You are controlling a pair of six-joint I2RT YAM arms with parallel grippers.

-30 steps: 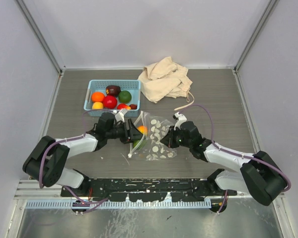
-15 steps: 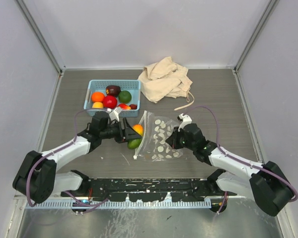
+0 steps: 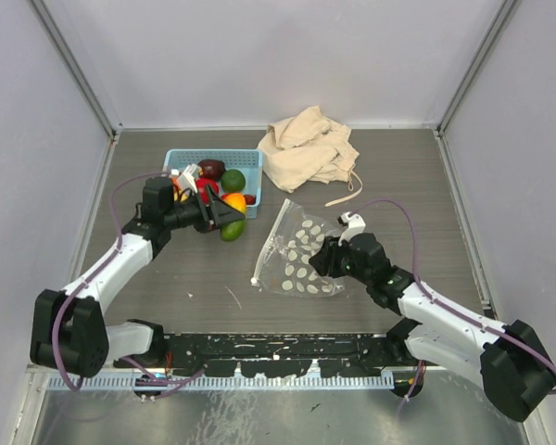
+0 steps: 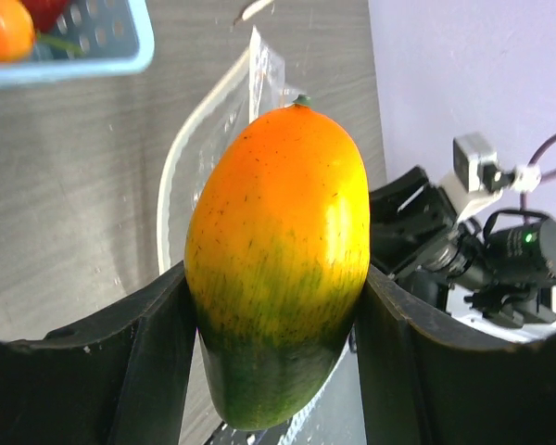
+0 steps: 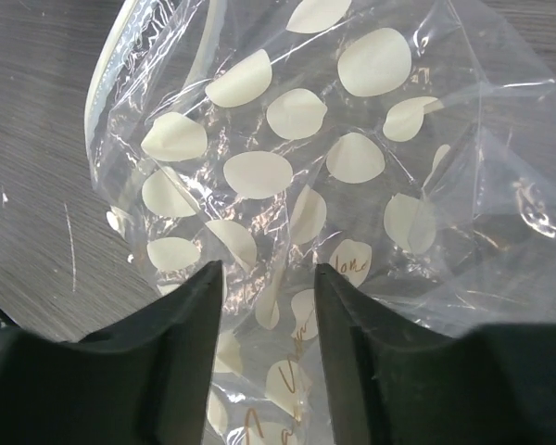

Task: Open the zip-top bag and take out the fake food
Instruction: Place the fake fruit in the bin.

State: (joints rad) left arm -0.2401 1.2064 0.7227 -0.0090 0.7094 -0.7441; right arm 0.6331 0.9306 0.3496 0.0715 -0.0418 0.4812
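Observation:
The zip-top bag lies flat on the table, clear with white dots, and nothing shows inside it. My right gripper sits at its near right edge, and in the right wrist view that gripper is open, its fingers straddling the film. My left gripper is shut on a piece of fake food, an orange, yellow and green mango, held just in front of the blue basket. The mango is clear of the bag. More fake food sits in the basket, including a maroon piece and a green one.
A beige cloth drawstring bag lies crumpled at the back, right of the basket, its cord trailing toward the zip-top bag. Grey walls close in the table on three sides. The basket's corner shows at the top left of the left wrist view.
My left gripper has pulled the mango out of the bag and carried it back and left to the basket. My right gripper has opened and let go of the bag, which now lies flatter.

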